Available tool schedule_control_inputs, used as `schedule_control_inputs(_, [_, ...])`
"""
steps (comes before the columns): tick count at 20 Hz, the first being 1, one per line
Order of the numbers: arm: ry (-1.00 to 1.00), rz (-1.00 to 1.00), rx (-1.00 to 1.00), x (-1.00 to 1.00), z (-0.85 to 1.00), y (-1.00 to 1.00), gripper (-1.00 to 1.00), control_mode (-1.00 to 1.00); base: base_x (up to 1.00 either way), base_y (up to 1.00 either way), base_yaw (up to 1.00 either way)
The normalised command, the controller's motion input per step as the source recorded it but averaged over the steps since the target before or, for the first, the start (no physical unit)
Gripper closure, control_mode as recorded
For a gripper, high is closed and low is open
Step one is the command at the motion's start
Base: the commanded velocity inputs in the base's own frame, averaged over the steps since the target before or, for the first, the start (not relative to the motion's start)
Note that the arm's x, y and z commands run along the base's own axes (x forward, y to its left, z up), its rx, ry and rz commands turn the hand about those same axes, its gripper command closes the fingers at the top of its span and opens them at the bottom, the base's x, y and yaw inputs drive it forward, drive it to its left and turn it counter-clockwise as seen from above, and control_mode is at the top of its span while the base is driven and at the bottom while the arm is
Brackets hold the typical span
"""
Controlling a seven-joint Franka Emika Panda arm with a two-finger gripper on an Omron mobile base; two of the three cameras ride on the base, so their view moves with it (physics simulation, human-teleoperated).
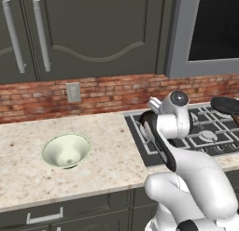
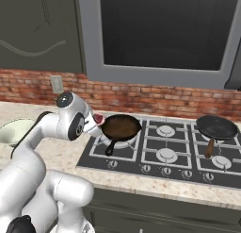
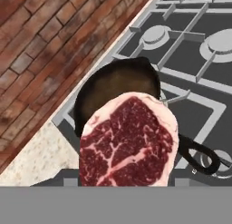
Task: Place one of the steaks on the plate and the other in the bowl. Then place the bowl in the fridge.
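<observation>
Gripper (image 3: 129, 184) closed on a steak (image 3: 128, 141), held above the frying pan (image 3: 113, 89). Carrying step, by the look of it. Next: swing away from the pan to the bowl (image 1: 66, 150) and release there.

Gripper fingers showed on either side of the steak (image 3: 128, 141) in the hand view; the steak's lower edge was cut off at the bottom. In the right base view the steak (image 2: 98, 118) was mostly hidden by the arm, and the bowl (image 2: 12, 131) was cut by the left edge and partly covered. The second pan (image 1: 227, 105) was clipped at the left base view's right edge.
</observation>
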Motion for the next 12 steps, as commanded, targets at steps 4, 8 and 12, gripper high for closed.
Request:
schedule_control_inputs(4, [-0.03,0.08,0.20,0.00,0.06,0.48,1.00,-1.00,0.00,0.00,0.00])
schedule_control_inputs(8, [-0.09,0.02,0.07,-0.22,0.00,0.69,1.00,-1.00,0.00,0.00,0.00])
schedule_control_inputs(12, [-0.02,0.01,0.00,-0.41,0.00,0.75,1.00,-1.00,0.00,0.00,0.00])
